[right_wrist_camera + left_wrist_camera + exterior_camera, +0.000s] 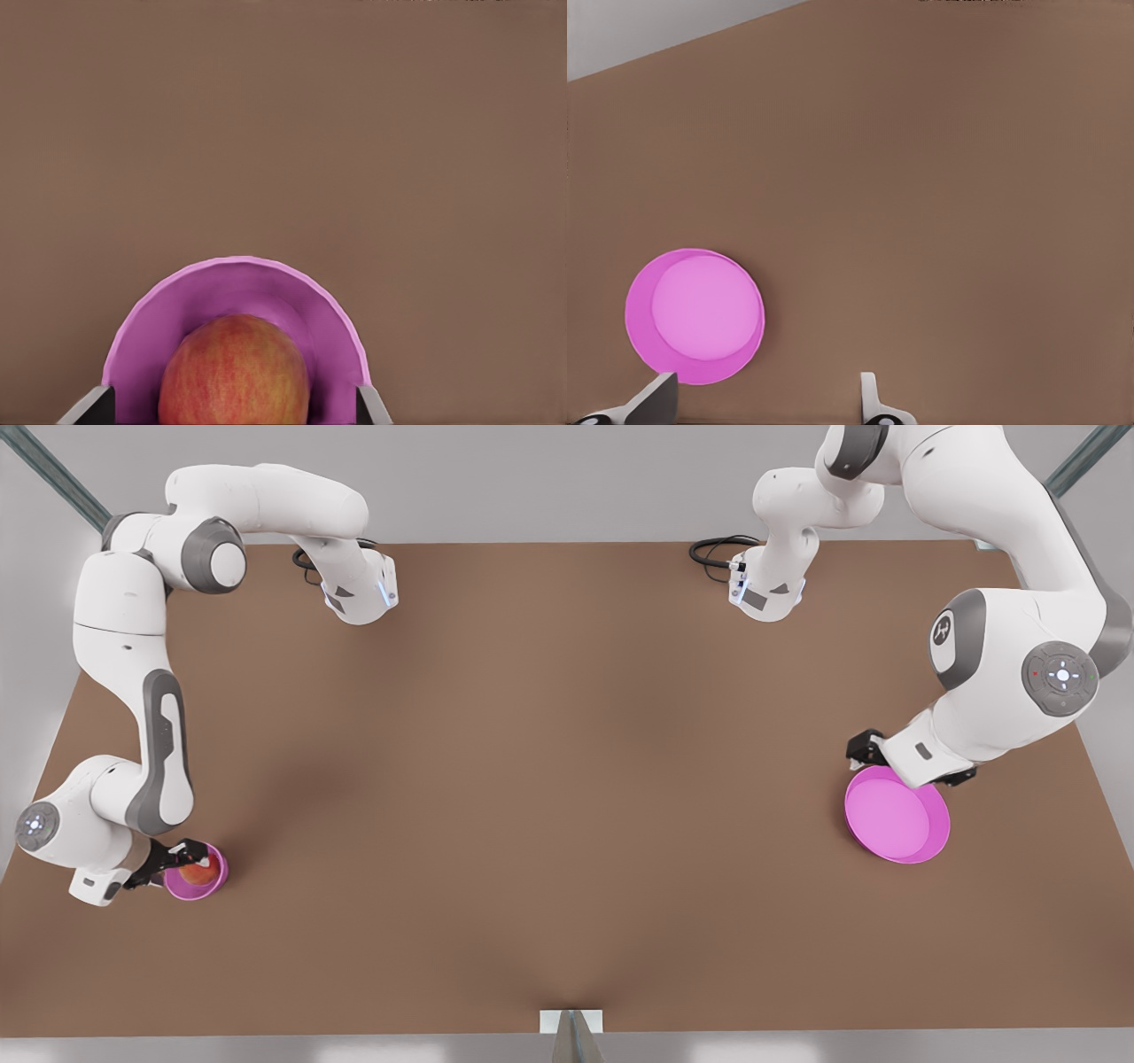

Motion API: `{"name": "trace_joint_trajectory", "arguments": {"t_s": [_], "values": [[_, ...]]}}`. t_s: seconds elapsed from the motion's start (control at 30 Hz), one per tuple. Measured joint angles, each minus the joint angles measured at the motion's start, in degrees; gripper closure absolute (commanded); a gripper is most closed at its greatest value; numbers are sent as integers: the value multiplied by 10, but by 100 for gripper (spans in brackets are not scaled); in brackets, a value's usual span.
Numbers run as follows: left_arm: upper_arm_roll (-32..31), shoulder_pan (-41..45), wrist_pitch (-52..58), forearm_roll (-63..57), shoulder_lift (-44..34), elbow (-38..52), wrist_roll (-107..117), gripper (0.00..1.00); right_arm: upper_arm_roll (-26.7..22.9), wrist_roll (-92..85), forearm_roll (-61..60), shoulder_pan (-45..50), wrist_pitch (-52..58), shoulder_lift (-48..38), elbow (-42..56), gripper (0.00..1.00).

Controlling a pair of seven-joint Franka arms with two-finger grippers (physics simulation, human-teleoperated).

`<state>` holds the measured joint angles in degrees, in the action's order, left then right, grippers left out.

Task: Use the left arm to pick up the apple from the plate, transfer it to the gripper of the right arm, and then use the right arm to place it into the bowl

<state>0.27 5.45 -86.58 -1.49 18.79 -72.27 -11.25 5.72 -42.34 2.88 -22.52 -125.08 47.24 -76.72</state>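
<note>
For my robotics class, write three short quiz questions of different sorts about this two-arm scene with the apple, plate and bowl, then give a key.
1. True or false: the apple lies inside the bowl.
2. Multiple choice: the plate holds A) the apple, B) nothing, C) the bowl.
3. Fill in: the right gripper is at the bowl, its fingers ____ on either side of the apple.

Key
1. True. The front view also shows the apple in the bowl at its left.
2. B. The left gripper is by the bare plate, fingers apart.
3. Open; the fingers stand clear of the apple.
</note>
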Motion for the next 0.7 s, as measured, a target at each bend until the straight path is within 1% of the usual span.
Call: {"name": "trace_joint_trajectory", "arguments": {"t_s": [0.07, 0.1, 0.13, 0.23, 0.3, 0.33, 0.37, 0.43, 0.47, 0.53, 0.7], "values": [[0, 0, 2, 0, -1, 0, 29, 0, 5, -10, 0, 0, 0, -18, 5, 0], [0, 0, 3, 1, -1, 0, 42, 0, 12, -13, 0, 7, 13, -48, 14, 0], [0, 1, 3, 0, 0, 0, 54, 0, 15, -11, 5, 32, 38, -92, 23, 0], [-1, 2, 4, 0, 0, 0, 88, 0, 21, 30, 30, 153, 141, -235, 38, 0], [-1, 3, 4, 0, 0, 0, 107, 0, 43, 68, 31, 173, 209, -316, 8, 2], [-1, 3, 4, 0, 0, 0, 116, 0, 45, 86, 27, 174, 235, -352, -27, 0], [-1, 3, 4, 0, 0, 0, 124, 0, 37, 103, 23, 178, 258, -376, -41, 0], [-2, 3, 4, 0, 0, 0, 139, 0, -7, 140, 15, 210, 297, -390, -31, 0], [-2, 3, 4, 0, 1, 0, 146, 0, -19, 157, 9, 215, 313, -391, -28, 0], [-3, 3, 3, -1, 1, 1, 158, 0, -28, 189, 1, 214, 334, -382, -28, 0], [-4, 10, 1, -1, 4, 1, 179, 0, -28, 255, -9, 218, 361, -373, -28, 0]]}}
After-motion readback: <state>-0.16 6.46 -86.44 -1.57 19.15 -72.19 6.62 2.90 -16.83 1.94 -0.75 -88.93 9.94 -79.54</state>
